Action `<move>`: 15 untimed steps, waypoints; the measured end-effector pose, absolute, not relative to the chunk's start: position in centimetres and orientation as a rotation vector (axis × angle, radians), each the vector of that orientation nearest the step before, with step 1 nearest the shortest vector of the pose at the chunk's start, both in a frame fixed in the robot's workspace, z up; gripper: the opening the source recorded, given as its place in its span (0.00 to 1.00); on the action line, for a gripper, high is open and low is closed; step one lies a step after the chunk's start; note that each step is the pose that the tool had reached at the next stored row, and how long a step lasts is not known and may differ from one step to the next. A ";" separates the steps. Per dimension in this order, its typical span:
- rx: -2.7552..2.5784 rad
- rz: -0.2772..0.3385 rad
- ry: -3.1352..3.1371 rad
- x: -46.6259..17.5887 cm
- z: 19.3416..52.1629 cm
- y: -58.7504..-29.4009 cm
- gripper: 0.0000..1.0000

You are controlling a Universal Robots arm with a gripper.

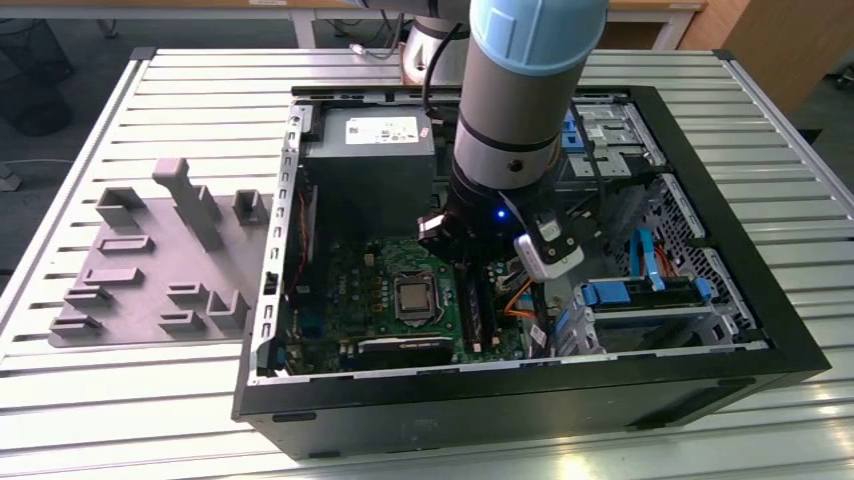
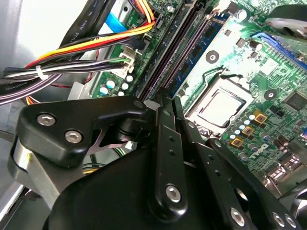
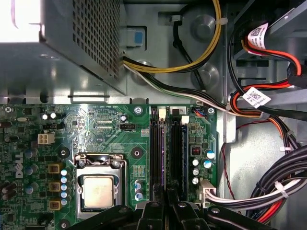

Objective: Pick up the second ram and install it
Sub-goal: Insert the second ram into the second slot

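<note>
Logging what I can see from the remote station, largest first.

- Desk (image 1: 200, 80): slatted metal top. It carries the open computer case (image 1: 534, 400) towards the exterior view's right and a grey fixture tray (image 1: 147, 300) near its edge on the exterior view's left.
- Arm (image 1: 527, 80): reaches down into the middle of the case and hides much of the interior in the exterior view.
- Motherboard (image 3: 110, 124): lies flat on the case floor. The processor socket (image 3: 98, 189) sits beside the bank of long black memory slots (image 3: 156, 143).
- Cable bundle (image 3: 268, 191): loose and crowding the far side of the slots from the socket.
- Claw (image 3: 167, 196): poised right over the slot bank. It stands nearly shut. Its own linkage blocks the tip, so I cannot tell whether it has hold of anything.
- Second ram (image 2: 194, 55): I take this to be the dark stick standing on edge in the slot bank on the socket side, just by the claw.

Handling, in my judgement: light, stiff and thin, and easily cracked if twisted. It is best taken by the long top edge or the short ends, never by the chips or the contact edge.

Not made out: whether the stick is fully seated, the slot latches, and which stick is which.
</note>
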State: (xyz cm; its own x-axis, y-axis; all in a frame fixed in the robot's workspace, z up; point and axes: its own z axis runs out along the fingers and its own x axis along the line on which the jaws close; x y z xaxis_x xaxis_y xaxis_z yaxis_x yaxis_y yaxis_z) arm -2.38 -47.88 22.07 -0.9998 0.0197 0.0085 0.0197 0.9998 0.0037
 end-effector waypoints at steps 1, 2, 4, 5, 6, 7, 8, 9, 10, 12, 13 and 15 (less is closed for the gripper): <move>-0.031 -0.006 -3.133 -2.4 22.1 -47.9 0.14; -0.031 -0.006 -3.133 -2.4 22.1 -47.9 0.14; -0.031 -0.006 -3.133 -2.4 22.1 -47.9 0.14; -0.031 -0.006 -3.133 -2.4 22.1 -47.9 0.14; -0.031 -0.006 -3.133 -2.4 22.1 -47.9 0.14; -0.031 -0.006 -3.133 -2.4 22.1 -47.9 0.14; -0.031 -0.006 -3.133 -2.4 22.0 -47.9 0.14; -0.031 -0.007 -3.133 -2.4 22.0 -47.9 0.14; -0.031 -0.007 -3.133 -2.4 21.9 -47.9 0.14; -0.031 -0.006 -3.133 -2.4 21.8 -47.9 0.14; -0.031 -0.006 -3.133 -2.4 21.8 -47.9 0.14; -0.031 -0.006 -3.133 -2.4 21.8 -47.9 0.14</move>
